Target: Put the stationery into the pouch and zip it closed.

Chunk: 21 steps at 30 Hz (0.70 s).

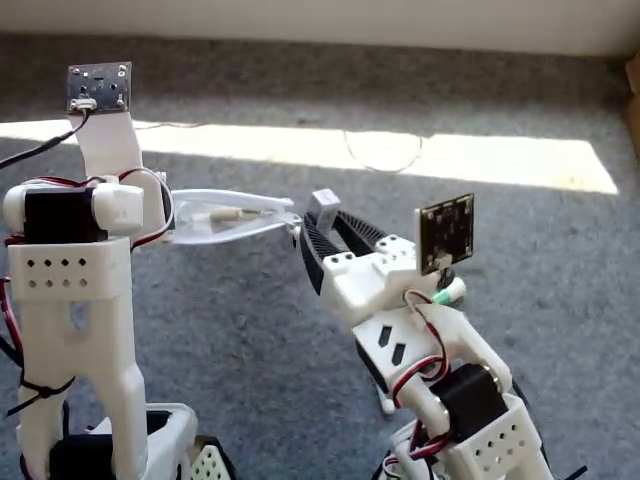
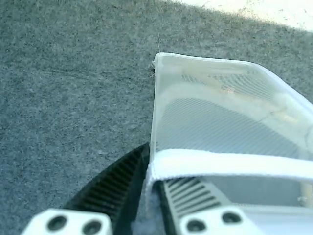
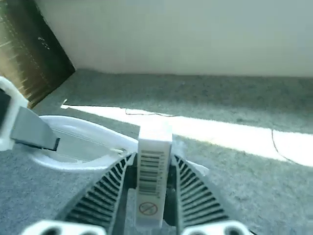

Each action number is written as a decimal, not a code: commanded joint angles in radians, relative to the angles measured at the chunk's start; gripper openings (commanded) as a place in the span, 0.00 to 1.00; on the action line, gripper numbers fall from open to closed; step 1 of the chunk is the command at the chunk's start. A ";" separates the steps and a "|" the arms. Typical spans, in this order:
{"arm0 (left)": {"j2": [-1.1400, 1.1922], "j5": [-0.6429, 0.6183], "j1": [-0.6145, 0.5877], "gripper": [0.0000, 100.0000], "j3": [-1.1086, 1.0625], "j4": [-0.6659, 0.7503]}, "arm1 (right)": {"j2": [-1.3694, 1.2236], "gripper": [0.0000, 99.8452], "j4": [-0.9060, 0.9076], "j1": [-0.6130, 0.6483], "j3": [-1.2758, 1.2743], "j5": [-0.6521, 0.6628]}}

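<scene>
Pouch (image 2: 220,122): semi-stiff mesh, pinched at its rim in left end effector (image 2: 152,164); stiff, likely light white block (image 3: 154,134) clamped flat-sided in right end effector (image 3: 152,164).

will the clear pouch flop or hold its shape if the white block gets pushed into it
Probably semi-stiff and light: held by one edge in the left hand, the pouch juts out almost level. Its thin see-through walls likely dent under the white block. Gripped at one end only, it may swing away when pushed.
</scene>
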<state>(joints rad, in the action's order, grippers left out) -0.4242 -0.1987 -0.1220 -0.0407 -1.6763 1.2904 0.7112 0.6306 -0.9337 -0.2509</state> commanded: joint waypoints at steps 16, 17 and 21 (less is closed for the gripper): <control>0.012 -0.011 0.018 0.01 -0.005 0.018 | -0.048 0.02 -0.516 0.232 -0.048 0.153; 0.012 -0.011 0.018 0.01 -0.005 0.018 | -0.068 0.02 -0.567 0.232 -0.071 0.153; 0.012 -0.011 0.016 0.01 -0.005 0.018 | -0.139 0.02 -0.796 0.232 -0.159 0.153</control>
<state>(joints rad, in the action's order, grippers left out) -0.4242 -0.1987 -0.1220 -0.0407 -1.6763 1.2167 0.1404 0.8516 -1.0549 -0.1082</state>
